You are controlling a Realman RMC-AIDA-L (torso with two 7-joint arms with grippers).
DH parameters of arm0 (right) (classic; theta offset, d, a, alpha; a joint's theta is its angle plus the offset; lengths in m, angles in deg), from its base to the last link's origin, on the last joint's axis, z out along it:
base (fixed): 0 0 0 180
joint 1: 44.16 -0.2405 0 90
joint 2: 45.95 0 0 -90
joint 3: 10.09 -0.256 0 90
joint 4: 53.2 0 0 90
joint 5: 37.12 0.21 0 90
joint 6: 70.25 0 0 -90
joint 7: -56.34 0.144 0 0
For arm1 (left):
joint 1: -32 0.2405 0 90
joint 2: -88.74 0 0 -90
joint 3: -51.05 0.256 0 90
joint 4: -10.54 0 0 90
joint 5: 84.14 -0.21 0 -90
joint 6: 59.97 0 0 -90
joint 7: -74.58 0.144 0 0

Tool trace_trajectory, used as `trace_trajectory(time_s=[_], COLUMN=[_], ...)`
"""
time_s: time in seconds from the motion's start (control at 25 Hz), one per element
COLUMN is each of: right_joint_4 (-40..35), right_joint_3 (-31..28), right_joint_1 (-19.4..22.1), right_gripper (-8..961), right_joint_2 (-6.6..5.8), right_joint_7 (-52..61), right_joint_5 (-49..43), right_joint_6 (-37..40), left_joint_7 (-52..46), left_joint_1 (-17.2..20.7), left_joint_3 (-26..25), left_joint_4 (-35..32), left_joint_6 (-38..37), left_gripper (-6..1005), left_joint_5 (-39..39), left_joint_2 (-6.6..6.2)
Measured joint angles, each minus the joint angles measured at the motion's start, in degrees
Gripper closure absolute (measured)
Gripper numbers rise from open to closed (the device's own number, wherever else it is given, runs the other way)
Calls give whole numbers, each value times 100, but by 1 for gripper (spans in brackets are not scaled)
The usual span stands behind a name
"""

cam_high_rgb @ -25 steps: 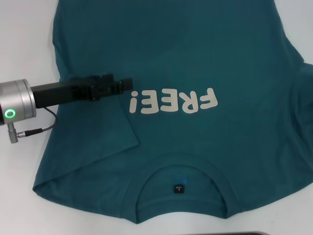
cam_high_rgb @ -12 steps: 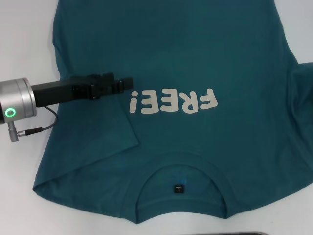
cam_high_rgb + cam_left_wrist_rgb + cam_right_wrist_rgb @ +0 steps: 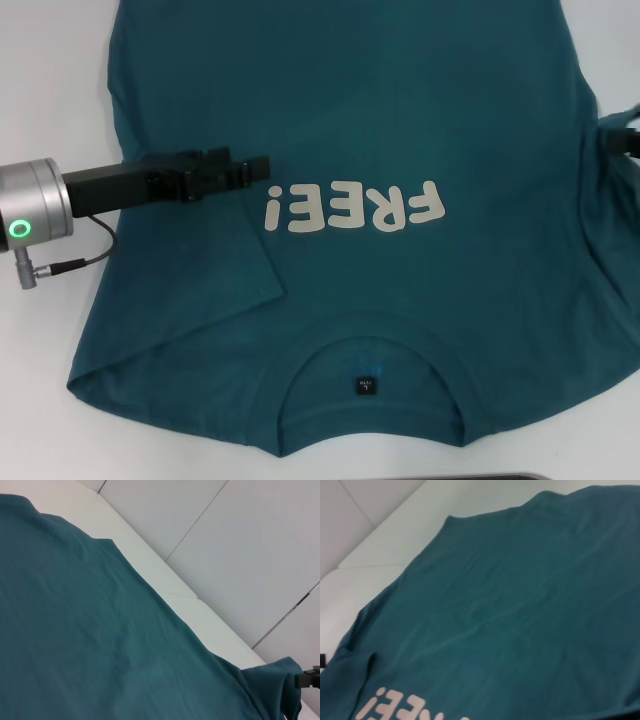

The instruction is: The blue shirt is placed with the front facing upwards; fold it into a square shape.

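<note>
The blue shirt (image 3: 400, 120) lies front up on the white table, its pale "FREE!" lettering (image 3: 352, 208) across the chest and its collar with a black label (image 3: 366, 385) toward me. Its left sleeve (image 3: 200, 260) is folded in over the body. My left gripper (image 3: 262, 168) reaches in from the left, low over that fold beside the lettering. My right gripper (image 3: 628, 138) shows at the right edge, shut on the shirt's right sleeve (image 3: 277, 680), which it holds raised and bunched. The right gripper (image 3: 310, 678) also shows in the left wrist view.
White table (image 3: 50, 80) surrounds the shirt on the left and far sides. A pale panelled wall (image 3: 240, 540) stands beyond the table's far edge. A dark strip (image 3: 500, 477) lies at the near edge.
The right sleeve has been lifted and drawn inward from the right edge, and my right gripper has come into view there. The left gripper has barely shifted.
</note>
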Motion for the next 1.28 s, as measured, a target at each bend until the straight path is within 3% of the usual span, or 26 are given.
trace_trajectory(time_s=[0.48,0.76,1.0,1.2,1.28], right_joint_4=[973,1210,1122,1051,1010], right_joint_3=[802,1014,1024,1032,1029], right_joint_1=[-572,-654,-635,-478,-390], right_gripper=[940,938,767,529,362], right_joint_2=[-29,-68,-117,-295,-362], right_joint_7=[29,86,267,558,656], right_joint_5=[-42,-34,-75,-212,-235], right_joint_6=[-637,-860,-869,-838,-743], left_joint_7=[-2,-23,-25,-30,-31], left_joint_1=[0,43,34,4,-6], left_joint_3=[-11,-19,-19,-16,-16], left_joint_4=[0,0,0,-7,-13], left_joint_6=[25,24,23,36,40], left_gripper=[116,115,115,115,115], left_joint_5=[0,0,0,0,0], left_joint_2=[-15,-43,-46,-58,-59])
